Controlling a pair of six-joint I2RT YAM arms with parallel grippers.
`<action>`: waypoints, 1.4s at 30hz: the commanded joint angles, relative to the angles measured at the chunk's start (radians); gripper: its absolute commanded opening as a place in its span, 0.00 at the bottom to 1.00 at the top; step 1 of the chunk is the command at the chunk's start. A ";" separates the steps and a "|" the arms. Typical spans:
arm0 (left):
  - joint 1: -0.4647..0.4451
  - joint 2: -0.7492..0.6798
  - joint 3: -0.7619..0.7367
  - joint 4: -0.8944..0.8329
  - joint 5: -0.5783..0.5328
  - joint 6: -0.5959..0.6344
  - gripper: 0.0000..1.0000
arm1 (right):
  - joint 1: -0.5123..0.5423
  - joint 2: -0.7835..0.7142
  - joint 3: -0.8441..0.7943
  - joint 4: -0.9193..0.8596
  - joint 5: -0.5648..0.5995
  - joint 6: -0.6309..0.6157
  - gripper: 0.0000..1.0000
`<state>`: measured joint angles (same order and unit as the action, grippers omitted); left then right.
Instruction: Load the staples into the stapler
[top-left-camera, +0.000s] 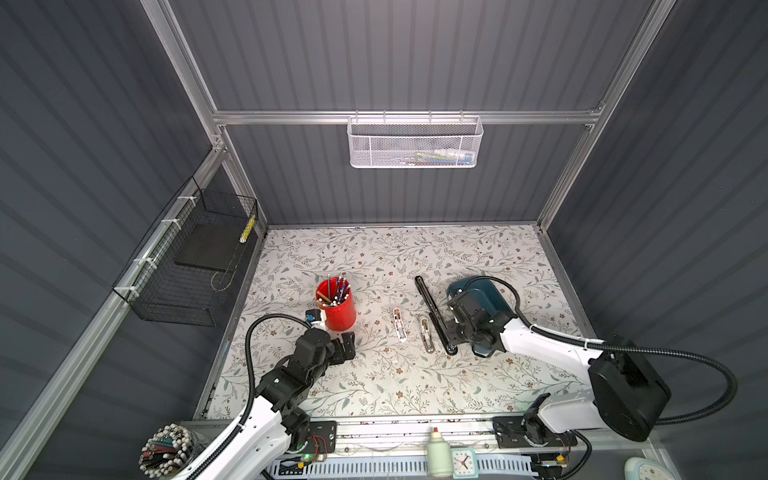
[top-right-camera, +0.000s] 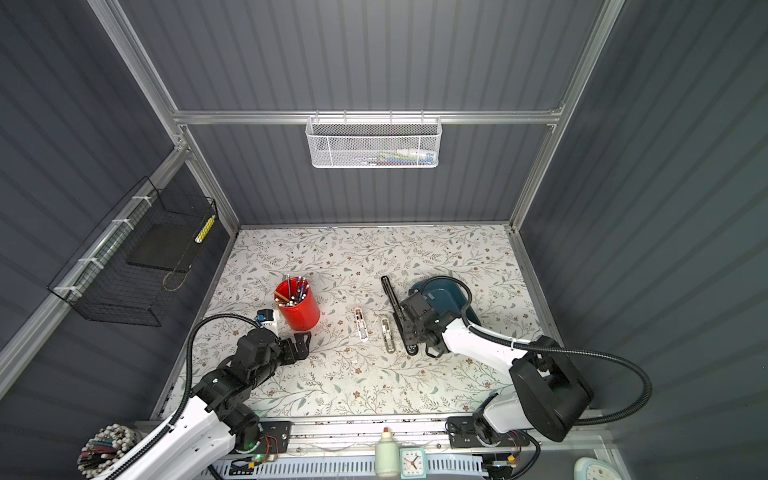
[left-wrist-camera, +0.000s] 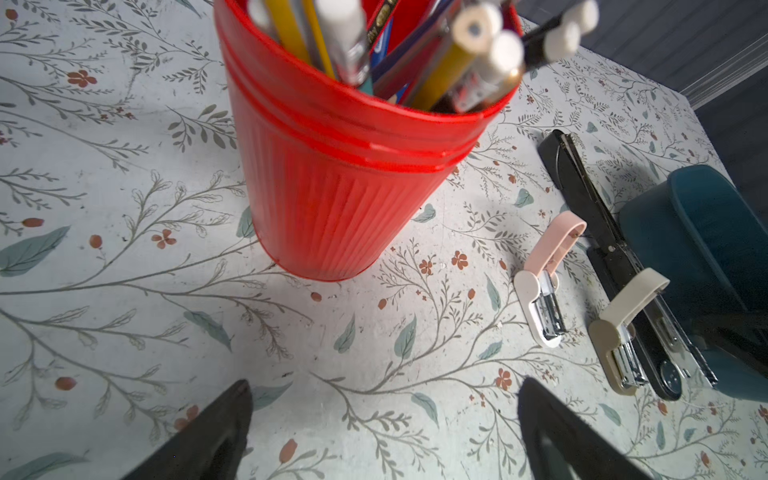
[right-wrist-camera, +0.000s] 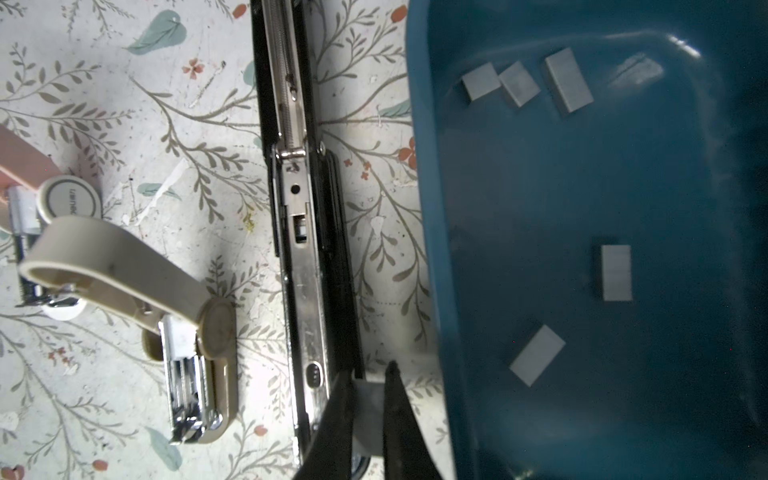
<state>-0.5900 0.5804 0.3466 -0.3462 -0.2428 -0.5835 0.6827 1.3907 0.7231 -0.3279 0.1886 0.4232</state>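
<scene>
Five strips of staples (right-wrist-camera: 616, 272) lie in the teal tray (right-wrist-camera: 428, 249) just beside the opened black stapler (right-wrist-camera: 307, 257). The right gripper (right-wrist-camera: 370, 376) is pinched closed on another staple strip (right-wrist-camera: 368, 405), right at the stapler's tray-side edge. Well away from the stapler, the left gripper (left-wrist-camera: 385, 382) stands wide open and empty.
</scene>
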 joint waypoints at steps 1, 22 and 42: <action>-0.002 -0.008 0.022 0.003 0.011 0.017 1.00 | 0.006 -0.020 -0.024 -0.049 0.017 0.044 0.05; -0.002 0.000 0.020 0.007 0.023 0.017 1.00 | 0.099 0.104 0.036 -0.056 0.056 0.035 0.00; -0.002 0.001 0.021 0.010 0.021 0.017 1.00 | 0.121 -0.053 -0.025 0.080 0.043 0.072 0.00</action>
<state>-0.5900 0.5793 0.3470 -0.3431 -0.2317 -0.5835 0.7898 1.3174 0.6956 -0.2543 0.2352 0.4858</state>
